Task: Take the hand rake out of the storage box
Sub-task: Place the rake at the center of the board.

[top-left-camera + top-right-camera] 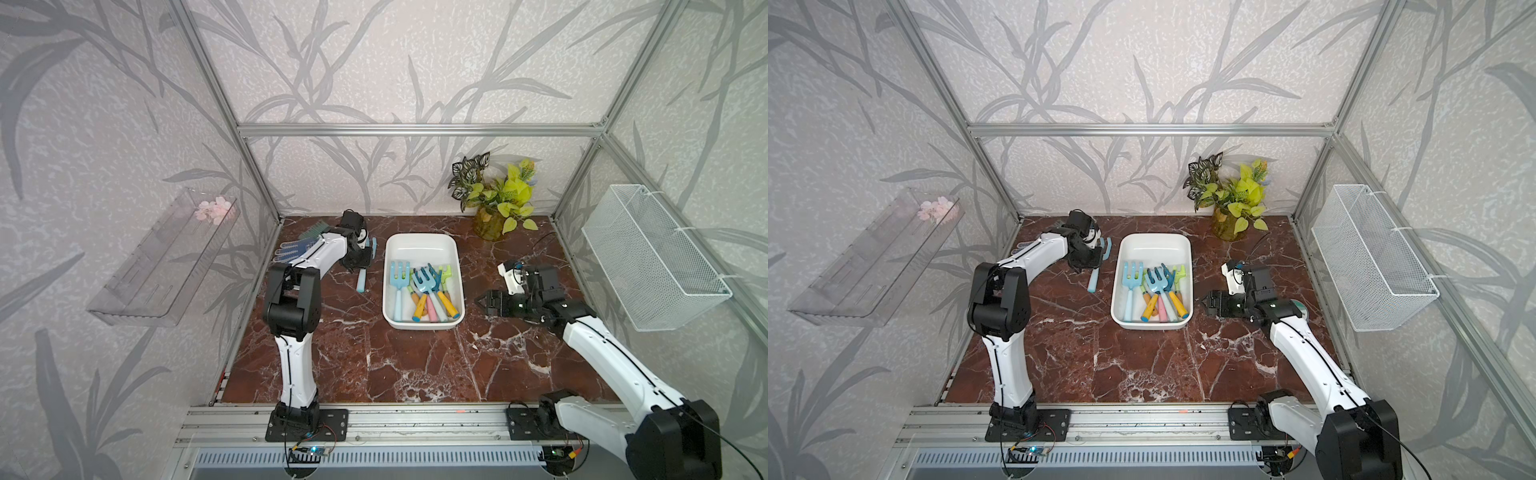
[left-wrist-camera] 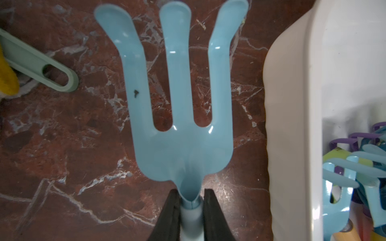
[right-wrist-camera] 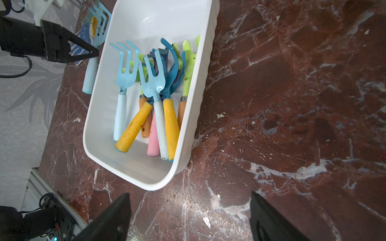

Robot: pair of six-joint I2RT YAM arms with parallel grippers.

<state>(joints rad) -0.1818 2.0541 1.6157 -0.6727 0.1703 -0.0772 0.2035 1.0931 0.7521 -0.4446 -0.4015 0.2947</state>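
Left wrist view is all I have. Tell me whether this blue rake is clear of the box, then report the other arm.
Observer: The blue rake held in the left tool is wholly outside the box, beside the wall on the left arm's side.
Operator: Now the other arm.
Observer: The right tool is open and empty, over the table on the opposite side of the box.
Operator: Describe the inside of the box.
Observer: Several rakes lie piled mostly toward the right arm's side, handles pointing at the robot. The far end of the box is bare.
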